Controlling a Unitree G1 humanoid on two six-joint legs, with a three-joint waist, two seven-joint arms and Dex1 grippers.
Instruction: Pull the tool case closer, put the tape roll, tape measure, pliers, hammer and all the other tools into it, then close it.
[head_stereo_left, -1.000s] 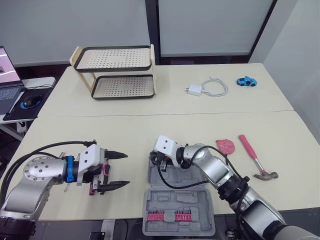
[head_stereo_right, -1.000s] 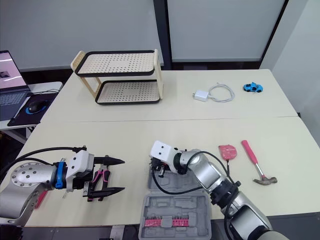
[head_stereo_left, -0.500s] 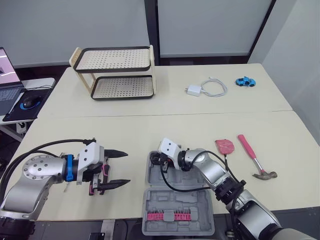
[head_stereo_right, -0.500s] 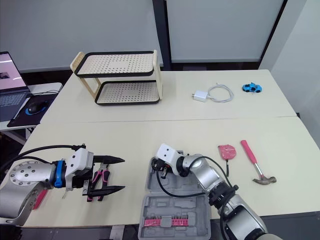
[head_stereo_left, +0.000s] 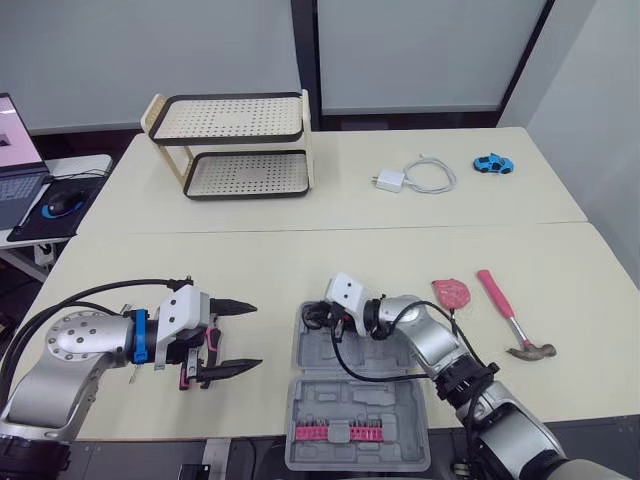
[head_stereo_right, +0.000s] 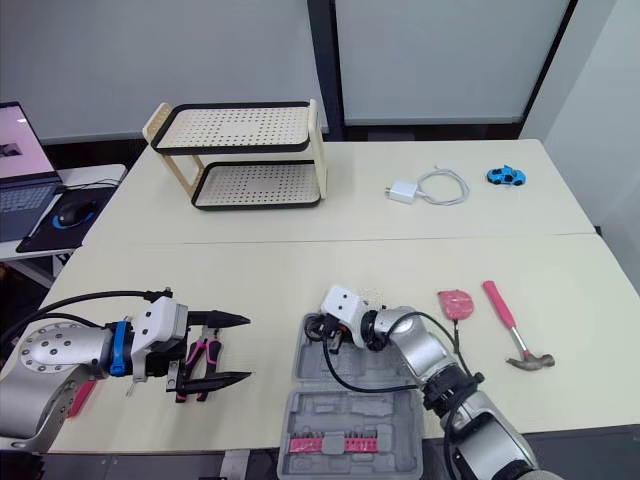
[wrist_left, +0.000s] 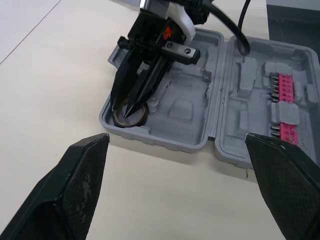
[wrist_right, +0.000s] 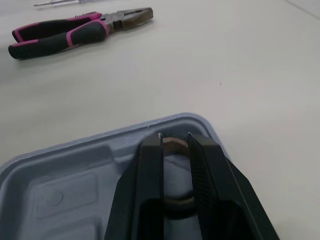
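**Tape roll going into the case**

We are at the placing step. Our right tool, closed to a narrow gap, seems to pinch the tape roll, which lies under its tips in a corner pocket of the open tool case. Next we should release it and lift clear. Our left tool gapes wide and empty just above the pliers, ready to descend.

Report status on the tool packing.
Left pincer open above pink-and-black pliers. Right pincer down at brown tape roll in corner of open grey plastic tool case. Pink-handled hammer, pink tape measure outside case.
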